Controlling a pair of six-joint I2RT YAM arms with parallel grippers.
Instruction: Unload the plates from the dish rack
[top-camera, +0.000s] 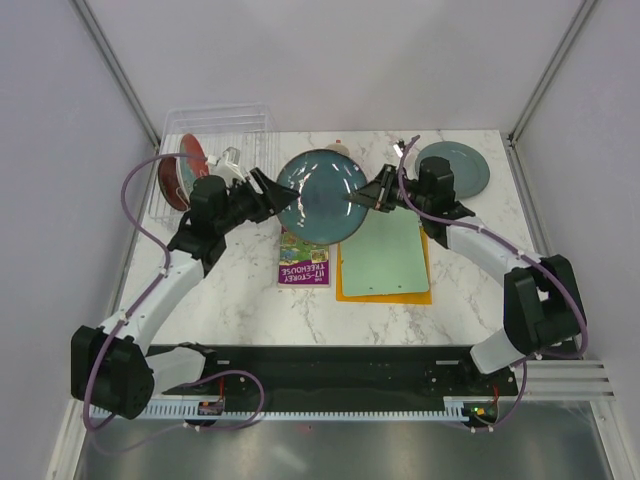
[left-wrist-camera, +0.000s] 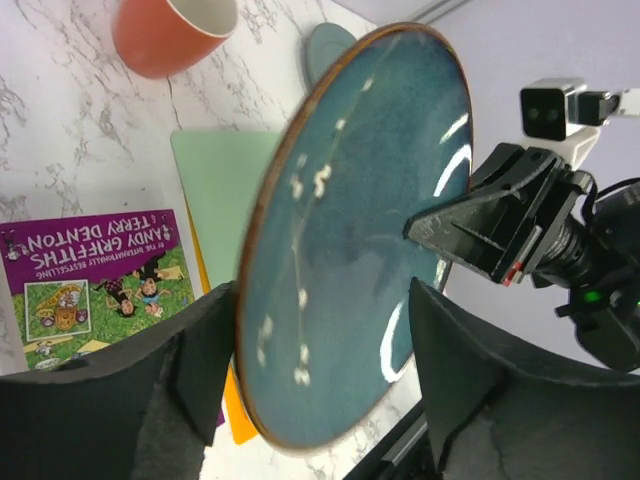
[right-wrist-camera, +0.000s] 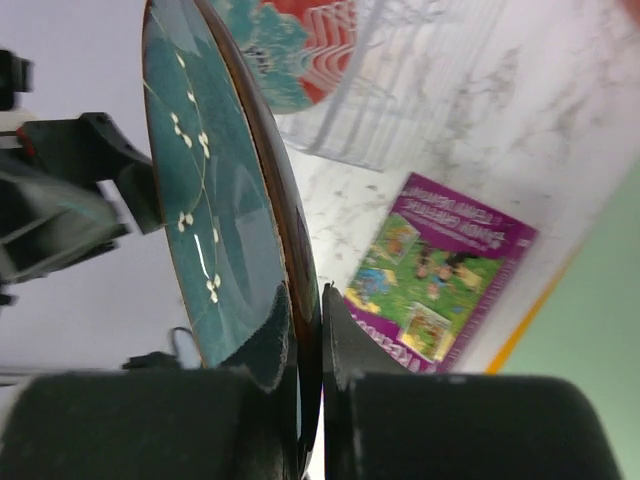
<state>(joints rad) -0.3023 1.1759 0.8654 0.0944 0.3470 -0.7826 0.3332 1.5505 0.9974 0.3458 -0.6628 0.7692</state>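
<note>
The marble tabletop (top-camera: 240, 300) carries the clear dish rack (top-camera: 215, 125) at its far left corner. Well to the right of the rack and nearer the arms lies a green board (top-camera: 385, 258). A blue-teal plate (top-camera: 322, 195) is held up off the tabletop just right of the rack, its face tilted upward. A grey-green plate (top-camera: 468, 165) lies flat far to the rack's right. A red-and-teal plate (top-camera: 186, 172) stands upright inside the rack. A purple book (top-camera: 305, 265) lies right of the rack, on its near side. The right hand (right-wrist-camera: 320, 330) is clenched on the blue-teal plate's rim. The left hand (top-camera: 283, 195) is spread wide, with the plate's opposite edge between its fingers. An orange cup (left-wrist-camera: 170, 35) sits right of the rack.
</note>
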